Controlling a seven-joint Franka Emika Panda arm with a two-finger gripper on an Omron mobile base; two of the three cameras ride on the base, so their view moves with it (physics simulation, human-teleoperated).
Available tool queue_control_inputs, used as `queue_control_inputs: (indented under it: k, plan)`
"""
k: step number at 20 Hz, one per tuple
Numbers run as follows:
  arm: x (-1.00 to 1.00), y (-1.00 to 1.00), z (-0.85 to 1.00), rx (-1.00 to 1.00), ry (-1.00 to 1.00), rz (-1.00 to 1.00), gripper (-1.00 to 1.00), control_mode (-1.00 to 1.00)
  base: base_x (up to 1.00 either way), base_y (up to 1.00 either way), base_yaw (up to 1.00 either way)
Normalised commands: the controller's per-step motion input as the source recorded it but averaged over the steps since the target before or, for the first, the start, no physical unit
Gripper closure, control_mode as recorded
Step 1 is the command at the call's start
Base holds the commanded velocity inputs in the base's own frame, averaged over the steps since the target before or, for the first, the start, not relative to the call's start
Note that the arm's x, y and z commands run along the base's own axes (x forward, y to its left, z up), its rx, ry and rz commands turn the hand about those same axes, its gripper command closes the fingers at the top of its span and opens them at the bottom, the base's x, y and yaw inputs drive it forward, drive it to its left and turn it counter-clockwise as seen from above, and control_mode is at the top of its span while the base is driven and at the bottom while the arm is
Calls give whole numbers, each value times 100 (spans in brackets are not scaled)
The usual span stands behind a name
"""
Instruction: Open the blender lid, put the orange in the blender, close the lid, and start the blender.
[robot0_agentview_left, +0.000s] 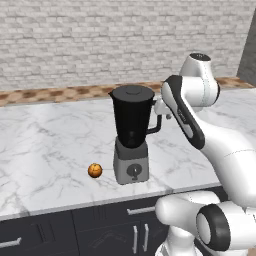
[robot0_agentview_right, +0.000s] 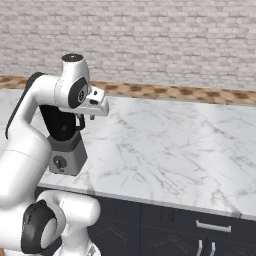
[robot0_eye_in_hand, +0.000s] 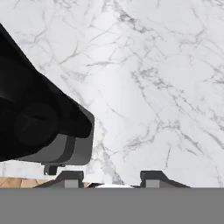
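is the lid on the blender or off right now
On. The blender lid sits flat across the rim of the blender; the open gripper holds nothing.

Tool (robot0_eye_in_hand: 112, 177) pointed downward, fingers apart

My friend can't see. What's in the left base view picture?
A black blender with its lid on stands on a white marble counter, a small orange beside its grey base. A white robot arm reaches in behind the jar's handle.
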Motion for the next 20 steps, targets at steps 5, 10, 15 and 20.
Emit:
queue_control_inputs:
  k: [5, 10, 15, 20]
  plan:
    - [-4, 0, 0, 0, -1, 0, -100, -100, 0, 0, 0]
    - [-43, 3, 22, -1, -21, -1, -100, -100, 0, 0, 0]
    - [-81, 18, 96, -6, -52, 0, -100, -100, 0, 0, 0]
    - [-28, 57, 93, -1, -33, 0, -100, -100, 0, 0, 0]
